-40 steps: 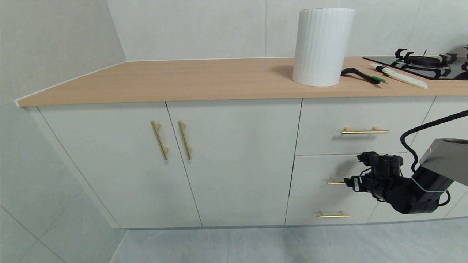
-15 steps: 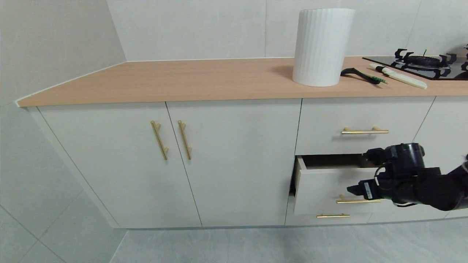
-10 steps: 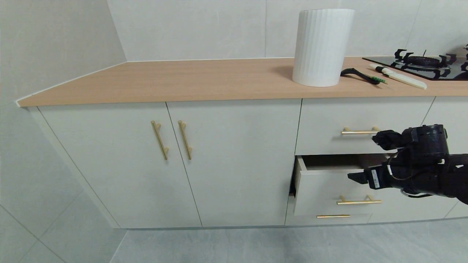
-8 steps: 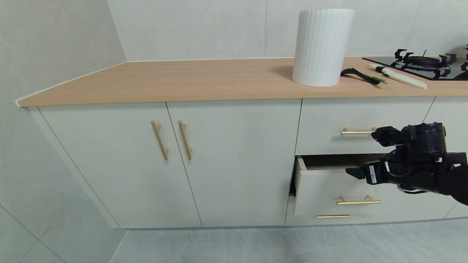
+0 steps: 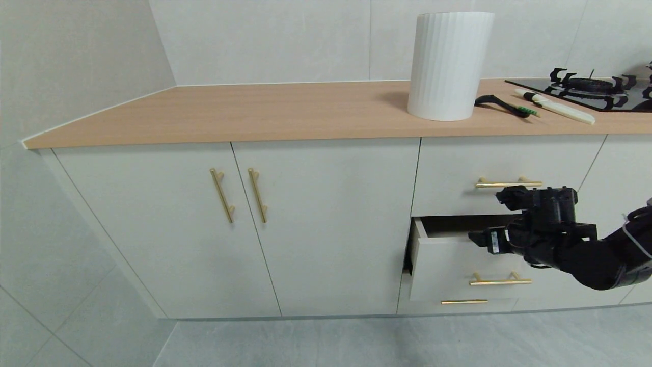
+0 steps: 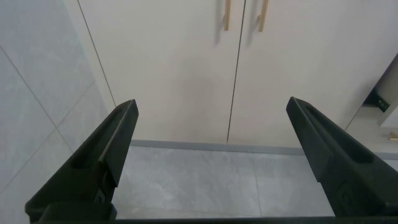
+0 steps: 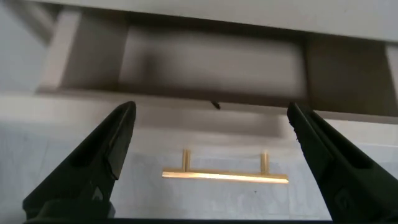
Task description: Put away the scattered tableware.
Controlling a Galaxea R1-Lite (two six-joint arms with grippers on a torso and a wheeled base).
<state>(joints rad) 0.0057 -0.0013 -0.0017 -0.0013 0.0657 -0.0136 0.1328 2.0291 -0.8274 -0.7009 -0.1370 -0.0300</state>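
On the wooden counter (image 5: 254, 109), a black utensil (image 5: 501, 104) and a white-bladed knife (image 5: 560, 109) lie right of a tall white ribbed canister (image 5: 448, 66). Below them the middle drawer (image 5: 438, 262) stands pulled out, its inside dark. My right gripper (image 5: 486, 215) is open and hovers at the drawer's top edge, above its gold handle (image 5: 500, 280), holding nothing. The right wrist view looks past the right gripper (image 7: 210, 112) into the drawer (image 7: 217, 143) and onto the handle (image 7: 225, 176). My left gripper (image 6: 211, 107) is open and empty, low before the cupboard doors (image 6: 186, 68).
A black gas hob (image 5: 591, 92) sits at the counter's far right. A shut drawer with a gold handle (image 5: 508, 183) is above the open one, and another handle (image 5: 463, 301) below. Two cupboard doors with gold handles (image 5: 239, 196) lie left. Grey tiled floor (image 5: 305, 341) runs below.
The middle drawer, shut 2.7 s ago with my right gripper at its handle, now stands pulled out. The gripper let go, rose, then came left to the drawer's top edge.
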